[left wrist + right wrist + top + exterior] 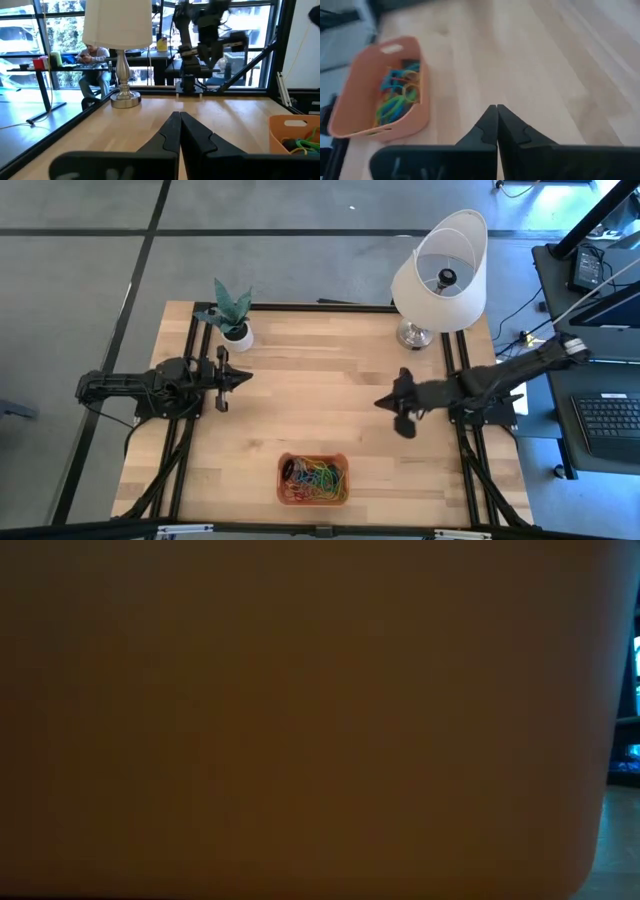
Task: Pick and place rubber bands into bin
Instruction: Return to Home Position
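The orange bin point(313, 480) stands on the table near its front edge, with several coloured rubber bands point(318, 474) piled inside; the right wrist view shows the bin point(365, 95) and the bands point(397, 95) too. My left gripper point(245, 377) is shut and empty at the table's left side, pointing level toward the right. My right gripper point(380, 402) is shut and empty, in the air over the right half of the table, slanting down; its fingertips point(494, 108) meet above bare wood. The low view is filled by a dark orange surface.
A white lamp point(440, 275) stands at the far right corner and a small potted plant point(232, 315) at the far left. In the left wrist view a person point(95, 62) sits at a desk beyond the table. The table's middle point(320, 390) is bare wood.
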